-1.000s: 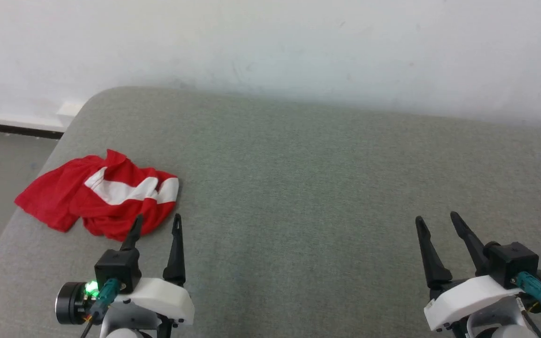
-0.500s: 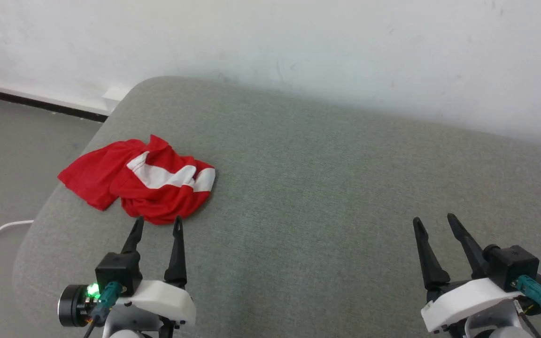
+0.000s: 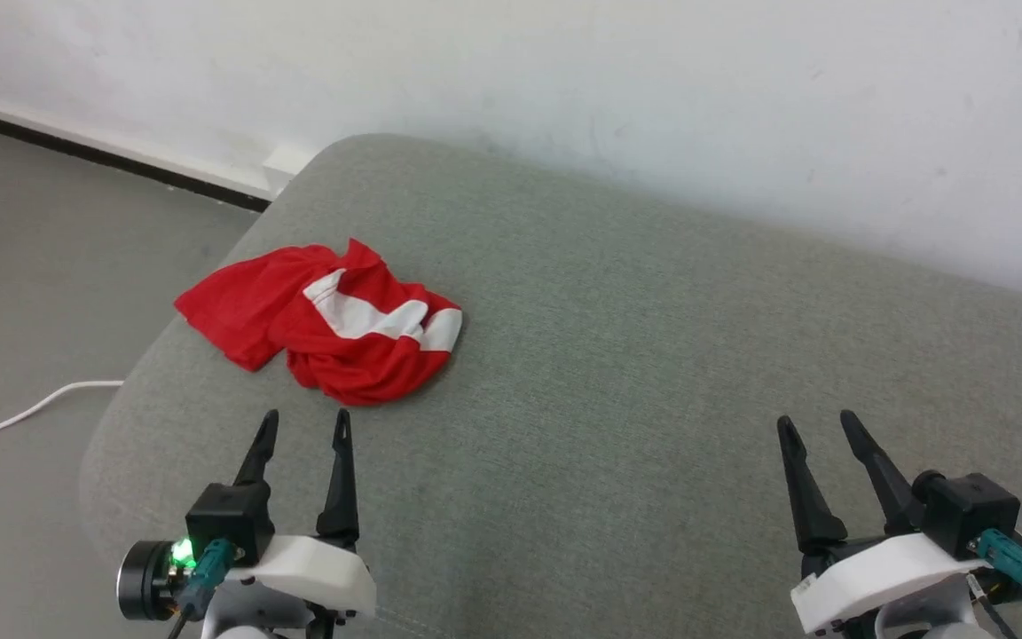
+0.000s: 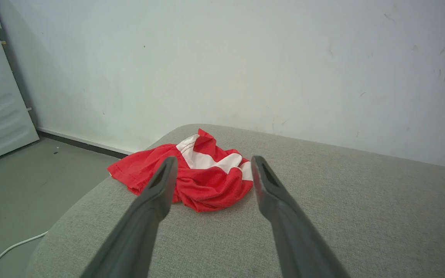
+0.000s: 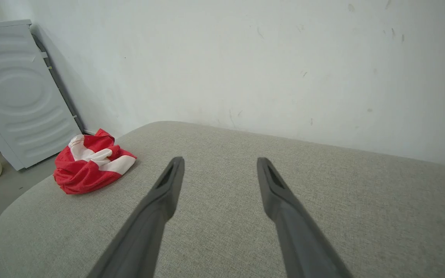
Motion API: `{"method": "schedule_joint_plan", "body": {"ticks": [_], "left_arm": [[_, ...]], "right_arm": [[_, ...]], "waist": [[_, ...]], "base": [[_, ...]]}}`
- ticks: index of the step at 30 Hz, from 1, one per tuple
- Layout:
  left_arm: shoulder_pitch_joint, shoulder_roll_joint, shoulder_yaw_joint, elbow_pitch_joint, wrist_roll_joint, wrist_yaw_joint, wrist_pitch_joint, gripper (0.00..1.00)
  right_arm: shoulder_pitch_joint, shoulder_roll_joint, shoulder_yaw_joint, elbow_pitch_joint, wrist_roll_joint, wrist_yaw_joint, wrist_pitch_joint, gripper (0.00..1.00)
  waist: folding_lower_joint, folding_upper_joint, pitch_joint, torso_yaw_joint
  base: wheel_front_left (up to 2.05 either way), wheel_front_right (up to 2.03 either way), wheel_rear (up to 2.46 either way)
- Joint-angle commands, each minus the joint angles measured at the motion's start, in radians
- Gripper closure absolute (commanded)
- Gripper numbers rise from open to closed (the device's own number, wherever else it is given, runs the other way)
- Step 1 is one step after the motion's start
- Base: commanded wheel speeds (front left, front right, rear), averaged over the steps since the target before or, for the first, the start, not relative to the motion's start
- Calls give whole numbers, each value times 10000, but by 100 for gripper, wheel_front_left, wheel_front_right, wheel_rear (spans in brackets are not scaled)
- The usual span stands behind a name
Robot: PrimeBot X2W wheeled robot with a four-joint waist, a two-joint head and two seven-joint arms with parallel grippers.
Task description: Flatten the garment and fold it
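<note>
Left gripper point(image 3: 307, 415) spread, we face the crumpled garment point(image 3: 334, 324) at the left end of the bench point(image 3: 609, 355); right gripper point(image 3: 814, 419), also spread, well apart. Nothing grasped yet; next we must pinch an edge.

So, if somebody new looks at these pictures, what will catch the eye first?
The bright red garment with white stripes, lying crumpled near the left end of the grey cushion. Next, the two open hands low in the head view: the left hand just short of the garment, the right hand far off over bare cushion.
</note>
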Motion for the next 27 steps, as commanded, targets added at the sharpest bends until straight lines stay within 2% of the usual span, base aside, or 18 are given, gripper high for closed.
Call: {"method": "schedule_joint_plan", "body": {"ticks": [1,27], "left_arm": [[19,-28,-36,64,-113,56,-98,0],[113,-37,-245,373,-344,143,-641,0]], "right_arm": [[131,18,2,60,120,-6,-87,0],[281,25,9,421,771,-8,-630,0]], "waist": [[0,-1,-27,140],[0,-1,-203,1390]], "base": [[0,0,0],[0,0,0]]}}
